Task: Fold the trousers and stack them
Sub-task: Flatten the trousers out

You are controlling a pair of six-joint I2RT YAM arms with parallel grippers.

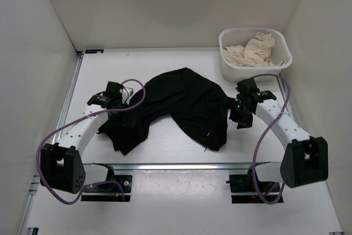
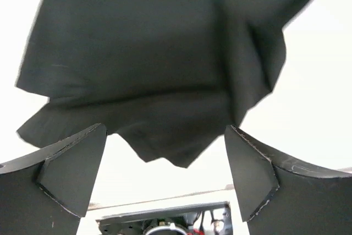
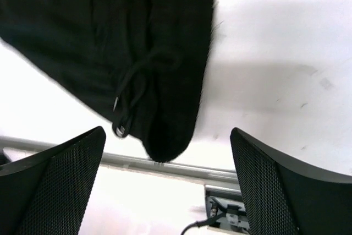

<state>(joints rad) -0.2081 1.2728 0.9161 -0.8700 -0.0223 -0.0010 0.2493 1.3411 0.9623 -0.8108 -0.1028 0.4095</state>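
The black trousers lie crumpled in an arch across the middle of the table. One end is near the left gripper, the other hangs toward the front right. My left gripper is open and empty over the trousers' left end. My right gripper is open and empty just right of the waist end, where a drawstring shows on the black fabric.
A white basket at the back right holds a beige cloth. White walls enclose the table on three sides. A metal rail runs along the front edge by the arm bases.
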